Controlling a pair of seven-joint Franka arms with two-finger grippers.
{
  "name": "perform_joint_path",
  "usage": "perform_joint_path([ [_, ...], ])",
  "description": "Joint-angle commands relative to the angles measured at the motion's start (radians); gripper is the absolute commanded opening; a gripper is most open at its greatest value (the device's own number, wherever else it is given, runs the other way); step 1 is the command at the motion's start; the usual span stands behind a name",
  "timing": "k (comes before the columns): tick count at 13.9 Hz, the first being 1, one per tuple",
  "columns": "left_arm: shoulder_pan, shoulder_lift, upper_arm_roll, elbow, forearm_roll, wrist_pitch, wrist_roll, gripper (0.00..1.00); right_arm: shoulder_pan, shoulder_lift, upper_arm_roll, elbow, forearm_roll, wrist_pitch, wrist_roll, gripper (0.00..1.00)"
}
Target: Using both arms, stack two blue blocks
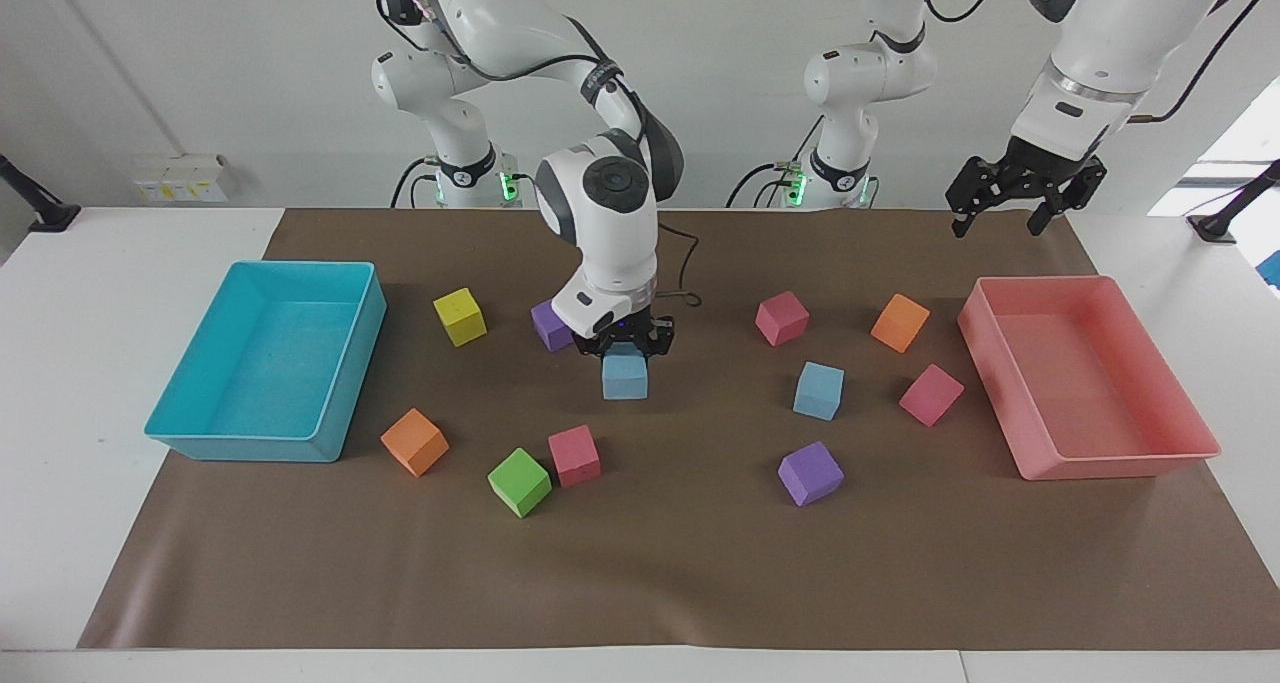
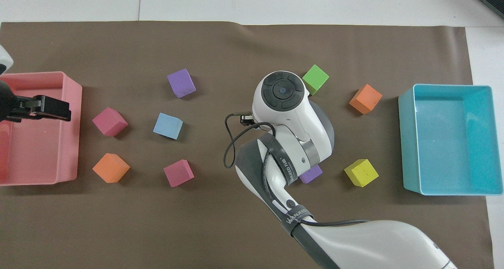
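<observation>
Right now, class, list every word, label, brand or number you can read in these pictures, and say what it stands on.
"WAN...": black strap on the right arm; later letters unclear.
Print on that arm's grey band: blurred, unreadable.
Labels on the wall sockets: too small.

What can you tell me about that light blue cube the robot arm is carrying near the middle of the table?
The carried blue block is a small, matte, light-blue cube that looks like foam, with plain faces and the same size as the other coloured cubes. It hangs roughly level under the right gripper, whose black fingers clamp its upper part from two sides. It is up in the air over the bare brown mat near the table's middle, touching nothing else. In the overhead view the arm hides it completely.
</observation>
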Motion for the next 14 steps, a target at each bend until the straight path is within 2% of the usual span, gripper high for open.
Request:
perform_joint_path([
  [1,0.010,-0.011,-0.001,-0.004,-0.015,-0.013,0.008,1.00,0.024,0.045,-0.003,0.040,0.020,0.038,0.027,0.00],
  [4,0.010,-0.011,-0.001,-0.004,-0.015,-0.013,0.008,1.00,0.053,0.077,-0.003,0.038,0.021,0.084,0.047,0.00],
  [9,0.010,-0.011,-0.001,-0.004,-0.015,-0.013,0.008,1.00,0.053,0.073,0.000,-0.019,0.043,0.131,0.027,0.00],
  [14,0.010,-0.011,-0.003,-0.004,-0.015,-0.013,0.008,1.00,0.056,0.077,0.001,-0.031,0.034,0.137,0.012,0.00],
])
